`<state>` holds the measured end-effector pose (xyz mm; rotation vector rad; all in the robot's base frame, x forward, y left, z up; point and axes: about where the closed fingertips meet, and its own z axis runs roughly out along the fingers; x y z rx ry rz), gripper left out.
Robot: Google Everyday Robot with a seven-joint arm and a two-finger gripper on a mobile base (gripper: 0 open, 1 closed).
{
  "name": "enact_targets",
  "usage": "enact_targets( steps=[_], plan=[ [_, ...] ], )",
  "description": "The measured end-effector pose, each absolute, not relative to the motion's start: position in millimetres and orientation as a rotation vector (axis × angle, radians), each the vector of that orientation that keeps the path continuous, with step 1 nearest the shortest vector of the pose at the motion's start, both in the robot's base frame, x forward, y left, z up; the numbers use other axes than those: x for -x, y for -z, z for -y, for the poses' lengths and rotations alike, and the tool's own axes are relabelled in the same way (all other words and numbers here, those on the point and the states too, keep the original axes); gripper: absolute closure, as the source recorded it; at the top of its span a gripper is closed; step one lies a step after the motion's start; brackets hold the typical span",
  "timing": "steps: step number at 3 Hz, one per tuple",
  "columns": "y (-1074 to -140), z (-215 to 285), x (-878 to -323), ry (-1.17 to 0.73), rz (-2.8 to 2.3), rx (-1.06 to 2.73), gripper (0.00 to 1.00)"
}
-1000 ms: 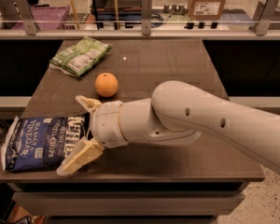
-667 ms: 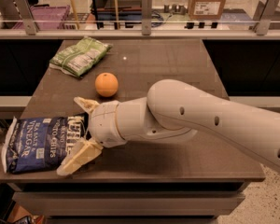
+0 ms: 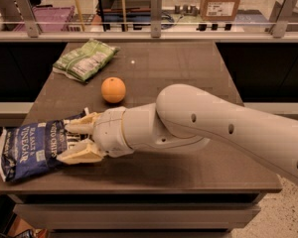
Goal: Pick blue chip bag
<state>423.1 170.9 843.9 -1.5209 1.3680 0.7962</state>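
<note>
The gripper (image 3: 64, 143) sits at the lower left of the frame, at the end of the arm (image 3: 213, 128) reaching in from the right. A second ago its two tan fingers stood wide apart, one above and one below the near end of the blue chip bag (image 3: 30, 152). Now they have drawn much closer together and are still closing on the bag's right end, with crinkled foil between them. The bag itself has hardly shifted: it lies flat at the lower left corner of the table (image 3: 188, 68), its left part hanging past the table edge. The orange (image 3: 113, 89) and the green-and-white bag (image 3: 84, 59) further up are untouched. By my reading the grasp is nearly made, and lifting remains
</note>
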Motion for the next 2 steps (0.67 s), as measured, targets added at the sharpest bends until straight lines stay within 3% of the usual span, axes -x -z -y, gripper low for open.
enact_targets(
  steps=[2],
  plan=[
    [-846.5,-174.0,-420.1,-0.792,-1.36,1.53,0.95]
  ],
)
